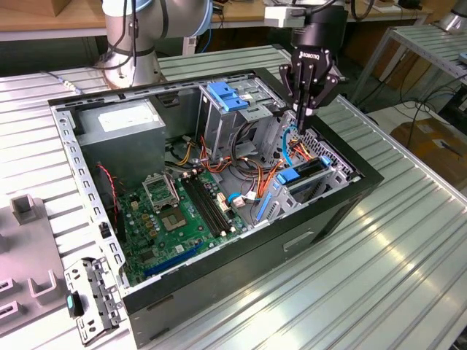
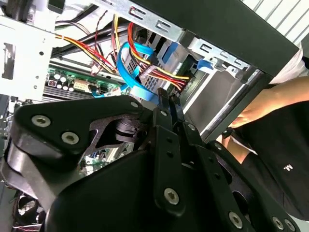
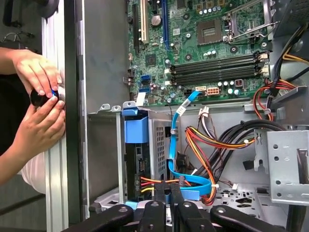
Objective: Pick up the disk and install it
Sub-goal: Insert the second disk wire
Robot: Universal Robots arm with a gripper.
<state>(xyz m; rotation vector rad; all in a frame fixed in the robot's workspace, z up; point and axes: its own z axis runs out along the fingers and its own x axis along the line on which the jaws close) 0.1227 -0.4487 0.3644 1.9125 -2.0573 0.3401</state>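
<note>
Low in drive cage of open computer case: disk, seated on edge, blue carrier uppermost, long axis along case's side wall. Directly above, apart: gripper, fingers closed on blue cable. Blue cable hangs between.

My hand poised above the open case near its drive-bay corner, blue ribbon cable and orange-yellow wire bundle crowding the gap beneath me, metal drive cage walling one side, free room over the motherboard, a person's hands at the case's outer wall.
</note>
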